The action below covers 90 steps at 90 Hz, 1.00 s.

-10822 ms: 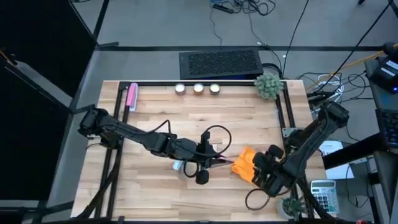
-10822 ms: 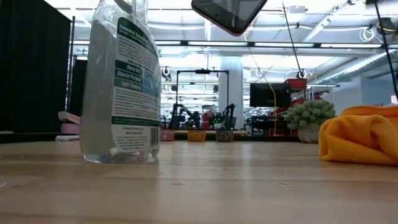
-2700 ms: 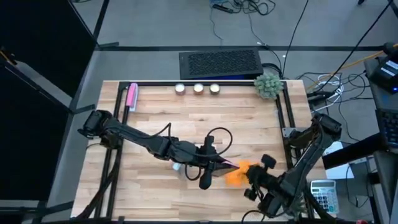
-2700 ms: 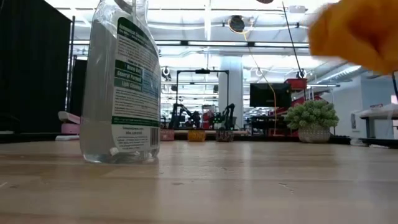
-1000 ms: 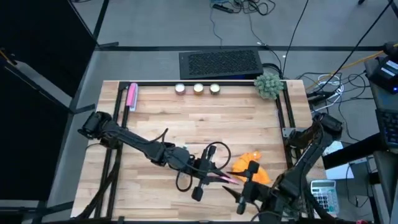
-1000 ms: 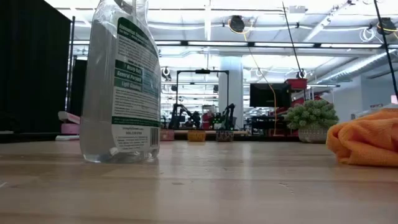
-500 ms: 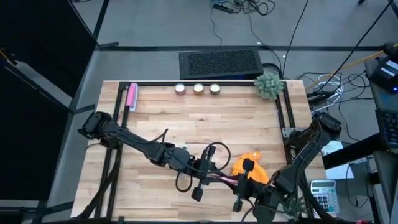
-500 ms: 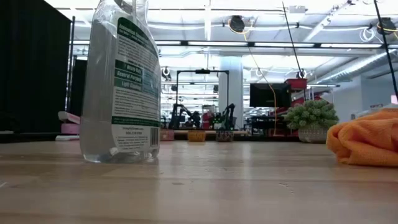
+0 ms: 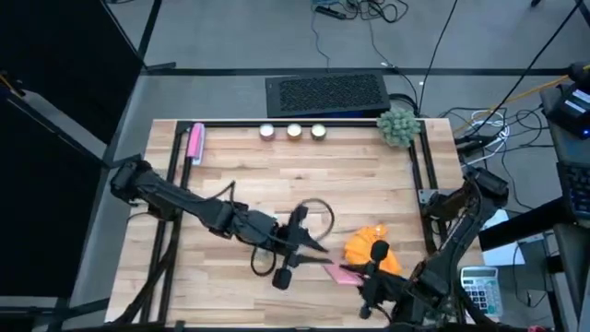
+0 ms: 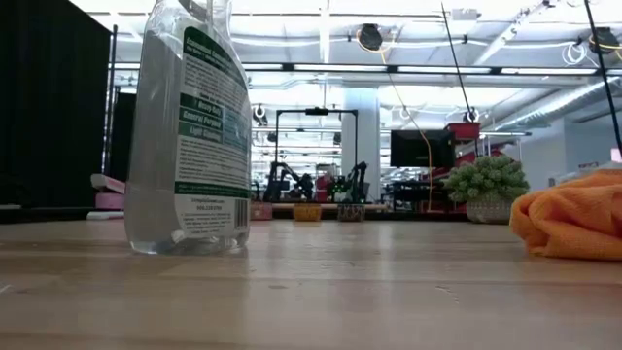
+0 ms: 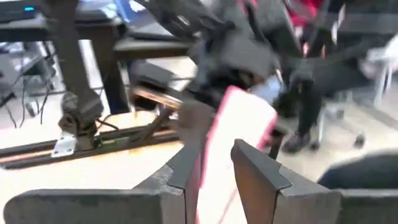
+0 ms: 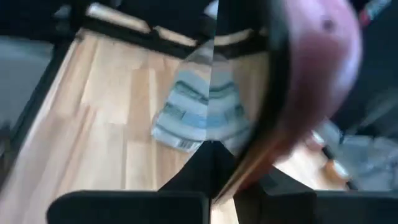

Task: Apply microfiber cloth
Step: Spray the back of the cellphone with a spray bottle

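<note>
My right end effector [image 9: 361, 277], at the near bench [image 9: 240, 175] edge, is clenched on the phone [image 9: 345, 274]. The microfiber cloth [image 9: 371, 249] lies bunched just beyond it, touching or nearly so. My left end effector [image 9: 313, 251], farther left, is open beside the phone. Spray bottle [image 10: 188, 126] stands apart.

High view: even, diffuse light over the desk [image 9: 277, 175], soft short shadows, sharp throughout. Low view: ceiling strip lights in the room behind glare white; spray bottle [image 10: 190, 126] is backlit, translucent, sharp; the near desk surface is soft. Left wrist view: heavy motion blur, background smeared. Right wrist view: strongly blurred, close objects out of focus, bright daylight-like tone on the wood.
</note>
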### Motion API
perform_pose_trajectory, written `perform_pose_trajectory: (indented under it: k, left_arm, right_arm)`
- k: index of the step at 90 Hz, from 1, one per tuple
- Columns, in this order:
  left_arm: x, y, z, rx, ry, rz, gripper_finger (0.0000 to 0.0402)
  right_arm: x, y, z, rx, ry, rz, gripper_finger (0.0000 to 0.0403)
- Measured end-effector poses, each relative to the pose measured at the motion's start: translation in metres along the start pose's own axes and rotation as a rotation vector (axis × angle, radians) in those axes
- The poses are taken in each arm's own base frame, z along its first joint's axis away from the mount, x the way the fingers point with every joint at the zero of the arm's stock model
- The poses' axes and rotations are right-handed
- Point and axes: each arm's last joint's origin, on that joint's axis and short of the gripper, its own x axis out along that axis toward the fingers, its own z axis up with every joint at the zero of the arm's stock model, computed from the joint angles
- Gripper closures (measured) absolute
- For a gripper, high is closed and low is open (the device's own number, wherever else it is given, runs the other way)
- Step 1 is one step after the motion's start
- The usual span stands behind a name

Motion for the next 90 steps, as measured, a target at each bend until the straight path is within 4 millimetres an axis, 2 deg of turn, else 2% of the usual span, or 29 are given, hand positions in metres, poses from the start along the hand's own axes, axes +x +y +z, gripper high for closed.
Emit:
perform_pose_trajectory:
  k: [16, 27, 38, 51, 61, 75, 90]
  left_arm:
    - [-0.004, -0.002, 0.002, -0.192, 0.014, -0.014, 0.0322]
    - [-0.005, -0.002, 0.004, -0.325, -0.003, -0.019, 0.0322]
    - [-0.004, 0.004, 0.007, -0.401, -0.044, 0.008, 0.0322]
    - [-0.005, 0.010, 0.018, -0.486, -0.161, 0.027, 0.0322]
    - [-0.005, 0.018, 0.018, -0.584, -0.165, 0.028, 0.0322]
    - [-0.011, 0.032, 0.010, -0.648, -0.023, 0.079, 0.0322]
    - [-0.026, 0.032, 0.005, -0.651, 0.054, 0.255, 0.0322]
  right_arm:
    - [-0.001, -0.002, 0.002, -0.276, -0.030, -0.095, 0.0390]
    - [-0.004, -0.004, 0.006, -0.501, -0.046, -0.252, 0.0391]
    - [-0.005, -0.009, 0.008, -0.650, -0.024, -0.423, 0.0391]
    - [0.001, -0.011, 0.011, -0.822, 0.031, -0.444, 0.0391]
    - [0.007, -0.012, 0.012, -0.945, 0.078, -0.458, 0.0391]
    - [0.010, -0.013, 0.013, -1.014, 0.102, -0.461, 0.0391]
    - [0.014, -0.016, 0.014, -1.012, 0.116, -0.469, 0.0391]
